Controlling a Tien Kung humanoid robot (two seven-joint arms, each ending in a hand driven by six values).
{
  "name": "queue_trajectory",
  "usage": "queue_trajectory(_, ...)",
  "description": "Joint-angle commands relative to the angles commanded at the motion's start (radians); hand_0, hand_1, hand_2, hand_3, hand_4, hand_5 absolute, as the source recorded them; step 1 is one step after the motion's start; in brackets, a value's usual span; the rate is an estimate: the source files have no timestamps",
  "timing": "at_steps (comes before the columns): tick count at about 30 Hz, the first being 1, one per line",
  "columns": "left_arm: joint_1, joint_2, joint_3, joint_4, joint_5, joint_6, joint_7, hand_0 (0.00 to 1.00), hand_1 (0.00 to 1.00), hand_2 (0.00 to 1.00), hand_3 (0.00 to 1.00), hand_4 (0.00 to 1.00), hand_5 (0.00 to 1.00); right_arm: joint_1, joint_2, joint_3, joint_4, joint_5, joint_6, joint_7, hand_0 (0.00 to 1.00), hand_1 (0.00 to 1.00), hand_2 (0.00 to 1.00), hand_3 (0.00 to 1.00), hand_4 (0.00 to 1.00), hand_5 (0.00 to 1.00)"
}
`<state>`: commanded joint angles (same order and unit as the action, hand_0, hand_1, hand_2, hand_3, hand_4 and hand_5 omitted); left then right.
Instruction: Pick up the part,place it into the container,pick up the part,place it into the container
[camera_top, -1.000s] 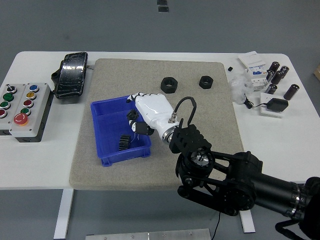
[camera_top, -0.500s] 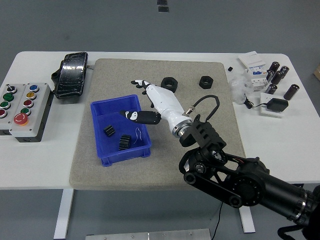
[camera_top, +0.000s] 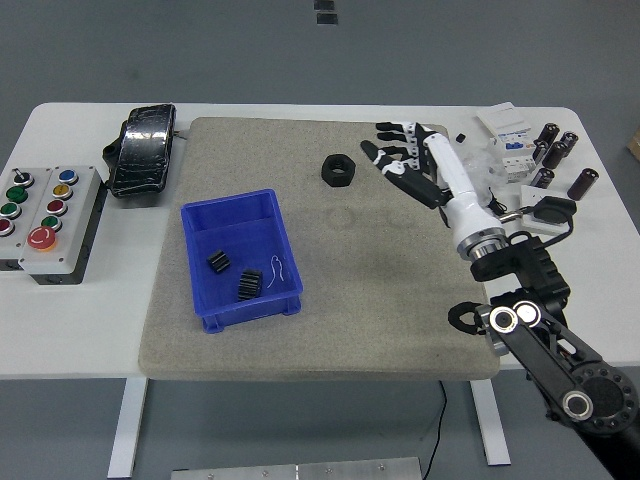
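Inside the blue bin (camera_top: 215, 217) — two black parts (camera_top: 234, 273) and a thin white wire loop.

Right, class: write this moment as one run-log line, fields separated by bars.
right hand: open, over far nut | second nut: on mat | bin: two parts inside | left arm: out of view
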<state>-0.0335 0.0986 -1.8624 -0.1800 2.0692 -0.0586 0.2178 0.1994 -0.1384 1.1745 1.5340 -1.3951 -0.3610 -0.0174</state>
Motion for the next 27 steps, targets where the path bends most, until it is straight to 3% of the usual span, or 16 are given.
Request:
queue_trajectory(2,-0.001,-0.002,-0.005,0.0,0.006,-0.001,0.002,0.655,0.59,0.556,0.622,0.663,0.438,-0.039,0.005,0.04,-0.036,0.072,0.024,0.071,0.534,0.684,0.713,0.686,0.888,0.619)
queue_trajectory(3,-0.001,-0.003,-0.006,0.0,0.008,-0.001,0.002,0.655,0.591,0.556,0.622,0.662,0.437,-0.06,0.008,0.059,-0.056,0.114,0.046,0.11,0.622,0.699,0.724,0.737,0.921,0.781)
queue_trajectory(7,-0.003,-0.005,-0.005,0.0,0.012,-0.002,0.002,0.655,0.591,0.556,0.622,0.662,0.437,-0.094,0.01,0.105,-0.107,0.267,0.137,0.231,0.622,0.699,0.724,0.737,0.921,0.781)
queue_trajectory(8,-0.004,-0.005,-0.004,0.0,0.011,-0.002,0.002,0.655,0.591,0.556,0.622,0.662,0.437,-0.095,0.007,0.125,-0.092,0.289,0.122,0.235,0.622,0.699,0.724,0.737,0.921,0.781)
queue_trajectory(9,-0.004,-0.004,-0.003,0.0,0.009,-0.002,0.001,0.655,0.591,0.556,0.622,0.662,0.435,-0.095,0.004,0.14,-0.074,0.274,0.097,0.219,0.638,0.712,0.719,0.782,0.886,0.667)
queue_trajectory(13,-0.005,0.0,-0.002,0.0,0.006,-0.002,0.002,0.655,0.591,0.556,0.622,0.662,0.435,-0.077,-0.01,0.165,0.018,0.13,-0.043,0.078,0.638,0.712,0.719,0.782,0.886,0.667)
queue_trajectory(18,-0.005,0.0,0.003,0.0,0.0,-0.003,0.005,0.655,0.591,0.556,0.621,0.662,0.435,-0.074,-0.015,0.191,0.045,-0.021,-0.137,-0.043,0.633,0.712,0.711,0.744,0.878,0.618)
queue_trajectory(21,-0.003,-0.003,0.0,0.0,0.005,-0.004,0.008,0.655,0.591,0.556,0.621,0.662,0.435,-0.074,-0.006,0.199,0.043,-0.063,-0.129,-0.067,0.633,0.712,0.711,0.744,0.878,0.618)
queue_trajectory(22,-0.003,-0.004,0.001,0.0,0.004,-0.004,0.008,0.655,0.591,0.555,0.621,0.663,0.431,-0.074,-0.005,0.202,0.052,-0.094,-0.121,-0.092,0.628,0.712,0.715,0.684,0.852,0.574)
queue_trajectory(27,-0.005,-0.001,0.005,0.0,-0.001,-0.004,0.004,0.655,0.591,0.555,0.621,0.663,0.431,-0.073,-0.015,0.208,0.089,-0.249,-0.01,-0.228,0.628,0.712,0.715,0.684,0.852,0.574)
